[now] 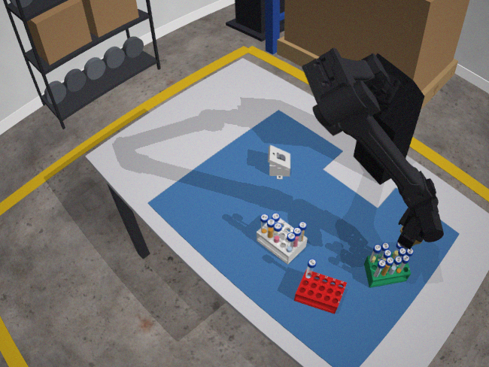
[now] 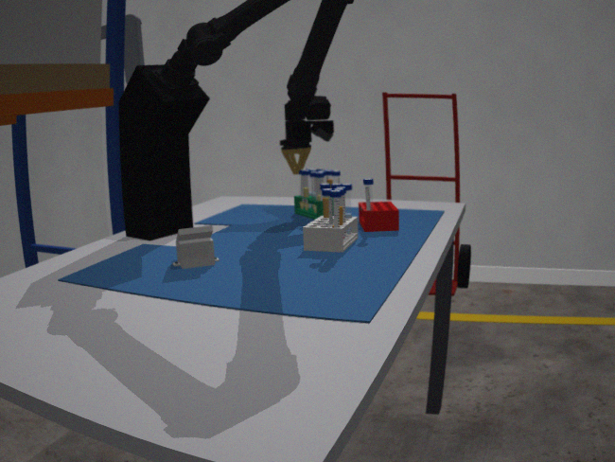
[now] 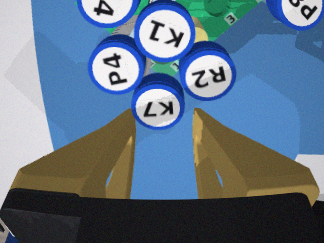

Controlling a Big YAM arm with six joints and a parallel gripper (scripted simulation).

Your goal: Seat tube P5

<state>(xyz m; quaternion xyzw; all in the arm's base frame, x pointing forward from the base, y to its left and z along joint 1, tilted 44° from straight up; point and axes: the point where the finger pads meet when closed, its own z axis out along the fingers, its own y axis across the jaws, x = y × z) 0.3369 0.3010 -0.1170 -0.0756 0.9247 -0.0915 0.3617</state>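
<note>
My gripper [image 2: 296,172] [image 3: 164,118] is partly open and empty above the near end of the green rack RA [image 1: 389,281] [image 2: 298,204]. The K7 cap [image 3: 158,108] lies just ahead of the fingertips in the wrist view. Beyond it are the K1 cap [image 3: 164,32], the P4 cap [image 3: 116,68] and the R2 cap [image 3: 207,75]. No cap reads P5; several RA caps are out of the wrist view or too small to read. The white rack RB [image 1: 298,250] [image 2: 318,239] holds several blue-capped tubes. The red rack QR [image 1: 316,302] [image 2: 382,222] holds one tube in a corner well.
A small pale box [image 1: 279,170] [image 2: 195,251] stands on the blue mat [image 1: 221,189] [image 2: 223,293], apart from the racks; no green lamp shows on it. RA's tubes stand close together. QR's single tube [image 1: 311,263] [image 2: 368,183] rises well above its rack.
</note>
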